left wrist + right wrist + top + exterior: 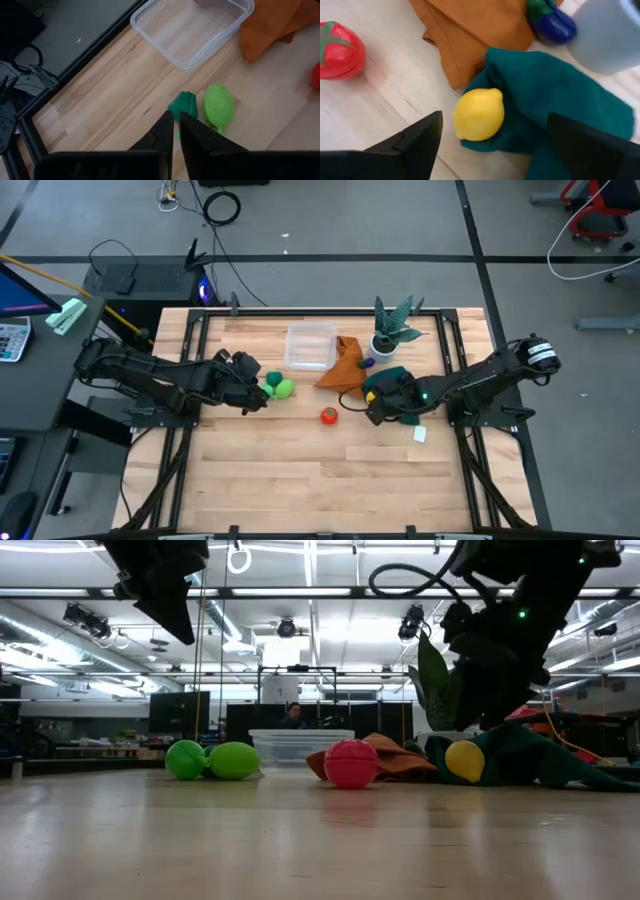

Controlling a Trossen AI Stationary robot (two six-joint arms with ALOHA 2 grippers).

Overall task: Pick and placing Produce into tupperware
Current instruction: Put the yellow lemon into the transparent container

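Note:
The clear tupperware stands at the table's far middle with nothing in it. Two green produce pieces lie side by side on the wood to its near left. My left gripper hovers shut above them, well clear in the low view. The red tomato sits alone on the wood. The yellow lemon rests against the edge of the dark green cloth. My right gripper hangs open above it, one finger to each side. The purple eggplant lies beside the white pot.
A potted plant in a white pot stands at the far right. An orange cloth lies crumpled between the tupperware and the dark green cloth. A small white tag lies near the right arm. The table's near half is bare wood.

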